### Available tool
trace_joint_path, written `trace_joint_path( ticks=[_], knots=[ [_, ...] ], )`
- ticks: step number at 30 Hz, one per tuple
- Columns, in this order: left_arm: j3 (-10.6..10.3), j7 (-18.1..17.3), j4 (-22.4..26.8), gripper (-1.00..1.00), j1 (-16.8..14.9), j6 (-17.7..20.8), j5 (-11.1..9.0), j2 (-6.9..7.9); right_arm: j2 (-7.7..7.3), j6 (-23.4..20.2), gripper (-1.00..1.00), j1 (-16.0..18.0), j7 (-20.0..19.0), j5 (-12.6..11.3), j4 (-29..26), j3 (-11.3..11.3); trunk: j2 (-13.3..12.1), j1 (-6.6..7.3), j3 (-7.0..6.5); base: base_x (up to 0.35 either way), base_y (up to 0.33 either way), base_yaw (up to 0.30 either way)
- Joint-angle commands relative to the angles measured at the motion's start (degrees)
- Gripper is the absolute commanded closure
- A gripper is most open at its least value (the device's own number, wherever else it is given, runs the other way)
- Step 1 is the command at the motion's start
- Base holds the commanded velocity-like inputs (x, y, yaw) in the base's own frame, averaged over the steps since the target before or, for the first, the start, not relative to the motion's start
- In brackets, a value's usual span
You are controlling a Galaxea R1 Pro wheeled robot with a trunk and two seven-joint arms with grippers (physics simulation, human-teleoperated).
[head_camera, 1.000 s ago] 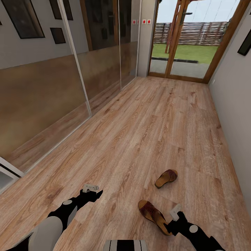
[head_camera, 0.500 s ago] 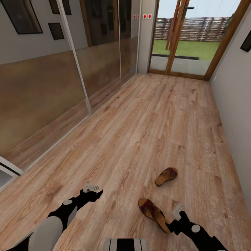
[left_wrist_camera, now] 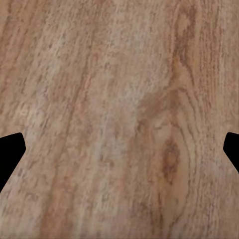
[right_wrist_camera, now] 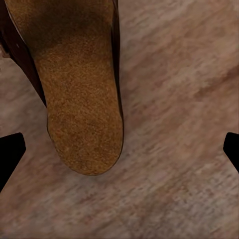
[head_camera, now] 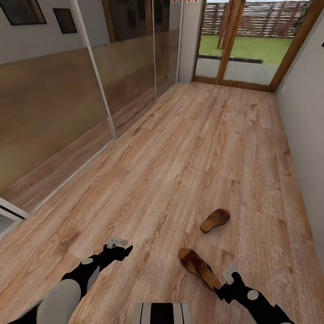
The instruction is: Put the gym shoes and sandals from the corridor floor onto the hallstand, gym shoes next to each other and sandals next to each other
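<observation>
Two dark brown sandals lie on the corridor floor. The nearer sandal lies just left of my right gripper, and the farther sandal is a little beyond it. In the right wrist view the near sandal's tan heel end lies between the wide-apart fingers of the open right gripper, offset to one side. My left gripper hangs open over bare planks, with nothing between its fingers. The gym shoes and the hallstand are out of view.
Mirrored sliding doors run along the left wall, with a white frame edge at the lower left. A plain wall closes the right side. A wood-framed glass door stands at the corridor's far end.
The head view has tilted downward, so the far door and wall pictures sit higher in the picture. My right gripper sits slightly closer to the near sandal's heel. The left arm holds still.
</observation>
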State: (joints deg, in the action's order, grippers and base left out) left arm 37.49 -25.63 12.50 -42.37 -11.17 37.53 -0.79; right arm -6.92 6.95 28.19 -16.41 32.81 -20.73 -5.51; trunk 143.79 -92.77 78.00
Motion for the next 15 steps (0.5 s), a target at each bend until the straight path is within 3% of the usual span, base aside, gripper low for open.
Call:
trace_joint_path(
  ticks=[1,12,15],
  knots=[
    [0.47,-0.21,0.07,-1.0,-0.03,-0.22,0.61,-0.03,0.04,0.26,-1.0,0.02,-0.36,0.5,-0.01,-0.49,0.01,0.01,0.09,0.0,0.0,0.0],
    [0.6,-0.28,0.2,-1.0,-0.75,-0.27,0.55,-0.4,0.06,0.26,-1.0,0.02,-0.3,0.52,-0.01,-0.46,0.01,0.01,0.26,0.0,0.0,0.0],
    [0.64,-0.55,1.1,-1.0,-2.64,-0.07,0.5,-0.7,0.06,0.26,-1.0,0.02,-0.24,0.5,-0.01,-0.47,0.01,0.01,0.26,0.0,0.0,0.0]
  ],
)
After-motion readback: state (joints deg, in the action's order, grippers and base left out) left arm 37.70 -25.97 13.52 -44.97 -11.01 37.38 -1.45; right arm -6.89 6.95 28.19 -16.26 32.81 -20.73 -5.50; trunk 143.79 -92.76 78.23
